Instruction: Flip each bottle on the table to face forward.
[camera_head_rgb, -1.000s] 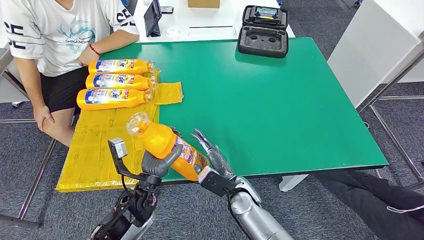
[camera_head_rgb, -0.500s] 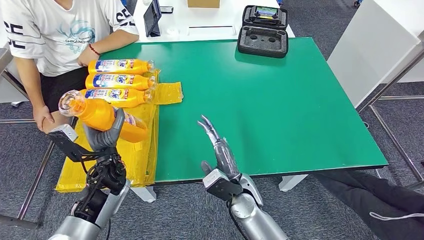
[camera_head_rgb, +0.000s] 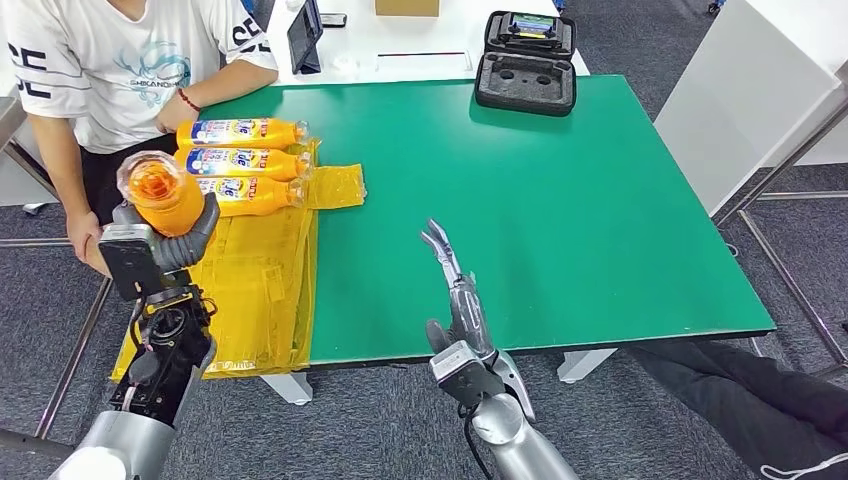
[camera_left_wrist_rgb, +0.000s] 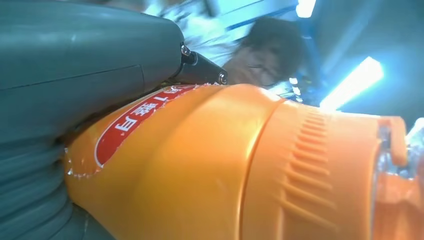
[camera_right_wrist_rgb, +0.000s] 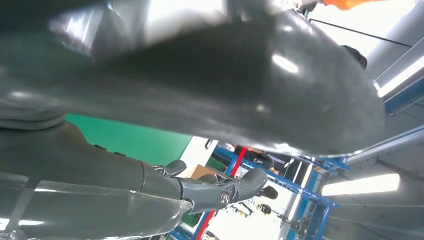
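My left hand (camera_head_rgb: 165, 235) grips an orange bottle (camera_head_rgb: 160, 192) and holds it up above the table's left edge, its capped end pointing toward the camera. In the left wrist view the same orange bottle (camera_left_wrist_rgb: 210, 165) shows its ribbed cap and a red label, held by my left hand (camera_left_wrist_rgb: 75, 80). Three more orange bottles lie side by side on the yellow sheet (camera_head_rgb: 250, 280) at the back left: one (camera_head_rgb: 240, 132), one (camera_head_rgb: 245, 162), one (camera_head_rgb: 252, 192), blue labels up. My right hand (camera_head_rgb: 455, 290) stands empty over the green table (camera_head_rgb: 560, 220), fingers straight and apart; its fingers (camera_right_wrist_rgb: 220, 192) appear in the right wrist view.
A person (camera_head_rgb: 110, 70) in a white shirt sits at the table's back left, a hand by the bottles. An open black case (camera_head_rgb: 527, 62) rests at the back edge. A white cabinet (camera_head_rgb: 760, 90) stands to the right.
My left hand has carried the bottle from the table's front edge up and out to the left, turning its cap toward the camera. My right hand rose, still open and empty.
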